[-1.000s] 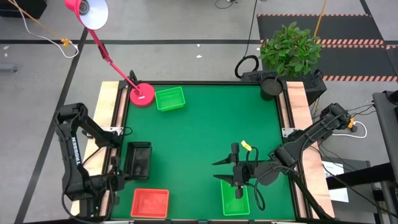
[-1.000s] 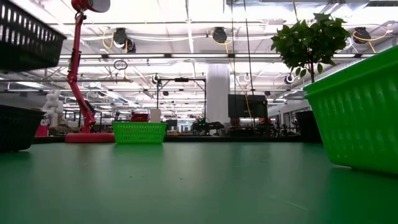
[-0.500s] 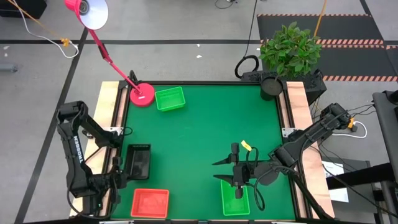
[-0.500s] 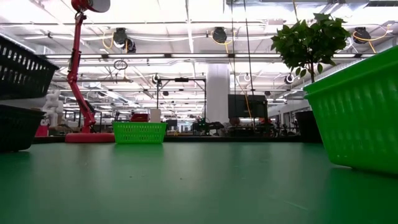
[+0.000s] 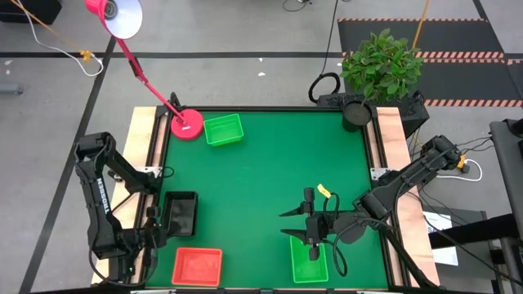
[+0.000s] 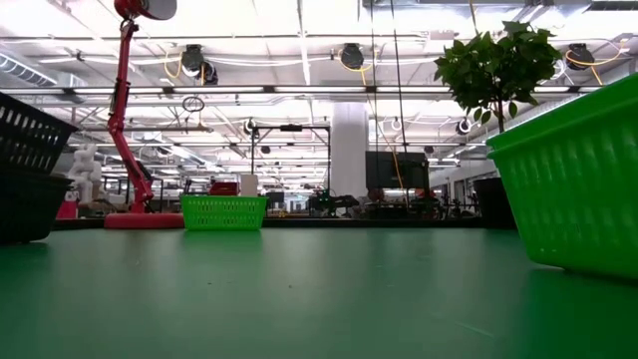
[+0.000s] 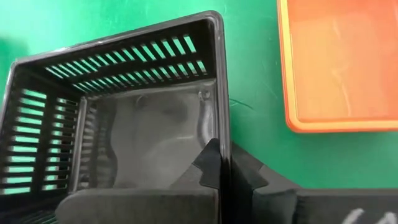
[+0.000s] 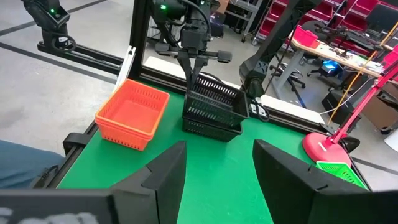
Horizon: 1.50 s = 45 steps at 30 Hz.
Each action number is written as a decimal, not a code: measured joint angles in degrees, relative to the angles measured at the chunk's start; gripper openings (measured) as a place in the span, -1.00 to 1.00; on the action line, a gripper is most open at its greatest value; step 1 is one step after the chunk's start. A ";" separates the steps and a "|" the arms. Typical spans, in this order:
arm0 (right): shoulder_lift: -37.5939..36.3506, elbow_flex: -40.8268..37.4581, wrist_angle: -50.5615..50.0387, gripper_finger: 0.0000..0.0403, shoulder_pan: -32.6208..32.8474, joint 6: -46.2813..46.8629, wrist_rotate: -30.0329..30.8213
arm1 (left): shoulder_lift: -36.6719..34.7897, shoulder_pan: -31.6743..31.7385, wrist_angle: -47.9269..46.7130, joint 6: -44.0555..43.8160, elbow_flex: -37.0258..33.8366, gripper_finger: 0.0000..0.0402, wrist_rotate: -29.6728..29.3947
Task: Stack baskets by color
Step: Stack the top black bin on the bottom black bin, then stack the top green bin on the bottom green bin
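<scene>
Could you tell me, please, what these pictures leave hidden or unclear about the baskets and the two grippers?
- Stack counts: the red-orange basket hides any nested inside it in the high view.
- Left gripper, shut on the black basket's wall: the wall covers its fingertips in the left wrist view.
- Low view: the frame's left edge cuts off the black basket.
- Near green basket: the open right gripper overhangs it in the high view; contact unclear.

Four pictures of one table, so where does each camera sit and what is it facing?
High: overhead, looking down; both arms, left gripper gripping the black basket.
Low: tabletop level, facing the room; no arm visible.
Left wrist: on the left arm, looking down into the black basket; its fingers pinch the wall.
Right wrist: on the right arm, facing across; open right gripper.
Shared: black basket.
</scene>
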 joint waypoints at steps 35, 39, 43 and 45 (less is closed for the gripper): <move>0.02 -0.02 -0.22 -0.10 -0.02 0.02 -0.20 | -0.20 2.62 1.26 1.16 -1.94 -0.27 1.13; 0.02 -0.02 -0.20 -0.10 -0.04 0.02 -0.18 | -3.76 4.31 0.83 3.67 -1.31 -0.27 0.90; 0.79 -0.02 0.70 -0.10 -1.42 0.02 0.17 | -9.13 6.56 -2.62 4.11 -1.31 -0.27 -0.79; 2.13 -0.02 1.45 -0.10 -3.01 0.00 1.49 | -11.91 7.89 -4.67 4.65 -1.31 -0.27 -3.72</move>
